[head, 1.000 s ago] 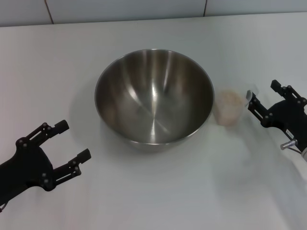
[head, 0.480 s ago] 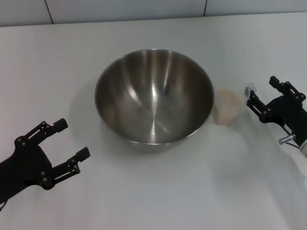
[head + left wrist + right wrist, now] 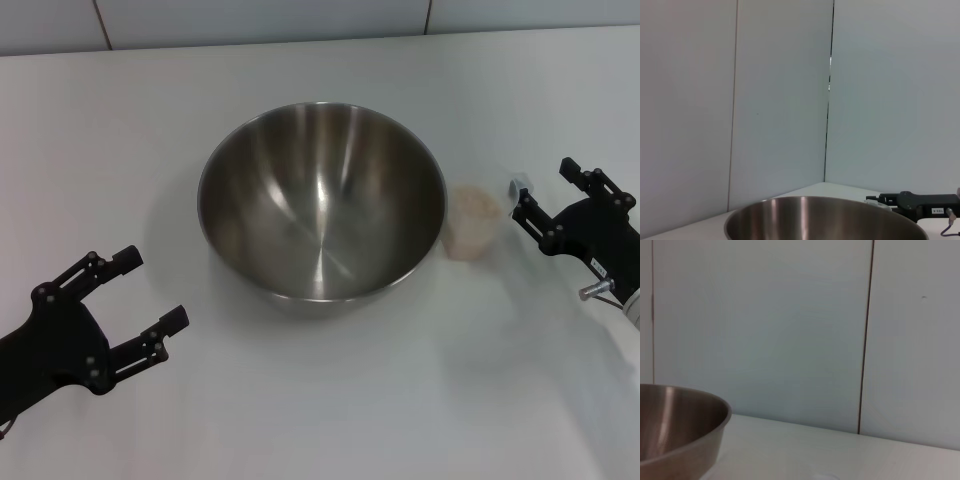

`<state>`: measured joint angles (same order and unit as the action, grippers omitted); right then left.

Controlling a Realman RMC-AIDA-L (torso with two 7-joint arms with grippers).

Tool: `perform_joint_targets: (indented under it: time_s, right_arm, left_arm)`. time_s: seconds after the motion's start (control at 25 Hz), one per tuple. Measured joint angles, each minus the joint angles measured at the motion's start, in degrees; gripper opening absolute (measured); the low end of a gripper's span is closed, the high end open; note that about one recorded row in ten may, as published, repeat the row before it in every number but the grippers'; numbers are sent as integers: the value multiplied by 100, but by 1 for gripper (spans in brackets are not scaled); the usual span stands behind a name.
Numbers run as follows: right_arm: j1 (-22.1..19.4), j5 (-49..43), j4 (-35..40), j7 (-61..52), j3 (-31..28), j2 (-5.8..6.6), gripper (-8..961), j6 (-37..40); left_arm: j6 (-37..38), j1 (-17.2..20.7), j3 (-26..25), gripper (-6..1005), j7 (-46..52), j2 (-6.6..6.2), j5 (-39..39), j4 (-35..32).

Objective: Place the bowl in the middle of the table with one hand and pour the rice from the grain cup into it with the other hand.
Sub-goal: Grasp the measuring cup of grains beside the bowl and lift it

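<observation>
The steel bowl [image 3: 320,210] stands in the middle of the white table [image 3: 330,400], and nothing lies inside it. Its rim also shows in the left wrist view [image 3: 825,217] and the right wrist view [image 3: 675,425]. Right beside the bowl stands the small clear grain cup [image 3: 474,222], upright and filled with pale rice [image 3: 478,204]. My right gripper [image 3: 542,190] is open a short way to the right of the cup, with one finger at its clear handle. My left gripper [image 3: 152,292] is open near the front left, well clear of the bowl.
A grey tiled wall [image 3: 300,15] runs along the table's far edge. The right gripper [image 3: 912,202] also appears beyond the bowl in the left wrist view. Bare table surface lies in front of the bowl.
The right gripper has shifted slightly toward the far side, closer to level with the cup. The left gripper has barely moved. Bowl and cup stay in place.
</observation>
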<state>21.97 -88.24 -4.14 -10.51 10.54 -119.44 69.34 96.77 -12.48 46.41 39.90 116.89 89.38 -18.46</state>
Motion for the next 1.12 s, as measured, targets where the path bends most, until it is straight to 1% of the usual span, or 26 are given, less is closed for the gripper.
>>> perform_joint_targets:
  time_s: [0.12,0.24,0.6,0.96,1.12]
  right_arm:
    - [3,0,-12,0,0,-5,687,4]
    - [23,-11,-49,-6,6,-15,622,1]
    - [53,-10,-135,-44,1,-15,179,2]
    - [27,0,-139,-47,-82,-13,5,56]
    - [16,1,-135,-68,-239,-12,5,218]
  left_arm:
    - [0,0,0,844,0,9,0,0]
    - [0,-9,0,844,0,18,0,0]
    - [-1,-1,0,844,0,18,0,0]
    - [-1,17,0,844,0,17,0,0]
    - [-1,27,0,844,0,17,0,0]
